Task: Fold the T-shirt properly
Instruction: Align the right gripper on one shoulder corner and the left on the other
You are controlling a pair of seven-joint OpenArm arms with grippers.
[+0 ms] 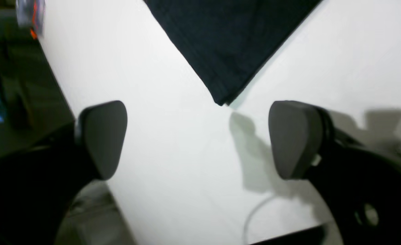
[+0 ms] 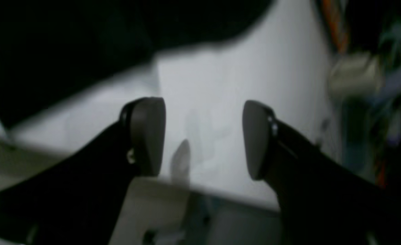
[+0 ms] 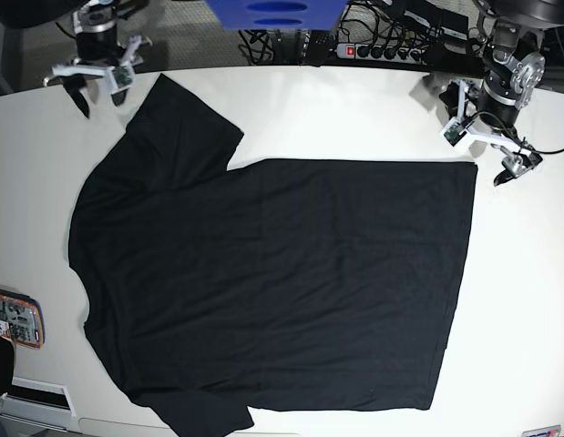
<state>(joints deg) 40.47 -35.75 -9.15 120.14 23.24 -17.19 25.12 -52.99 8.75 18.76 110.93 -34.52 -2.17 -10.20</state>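
The black T-shirt [image 3: 272, 282] lies spread flat on the white table [image 3: 354, 109], one sleeve pointing to the far left corner. My left gripper [image 3: 482, 146] hovers open just beyond the shirt's far right hem corner. In the left wrist view that pointed corner [image 1: 221, 61] sits a little ahead of the gap between the open fingers [image 1: 198, 139], nothing held. My right gripper [image 3: 99, 96] stands open by the far left sleeve. The right wrist view shows its fingers [image 2: 202, 137] apart over bare table, with the dark shirt [image 2: 84, 51] blurred ahead on the left.
An orange-edged flat device [image 3: 13, 319] lies at the table's left edge. A blue object [image 3: 272, 14] and a power strip with cables [image 3: 373, 50] sit behind the far edge. The shirt's near sleeve runs down to the picture's bottom edge.
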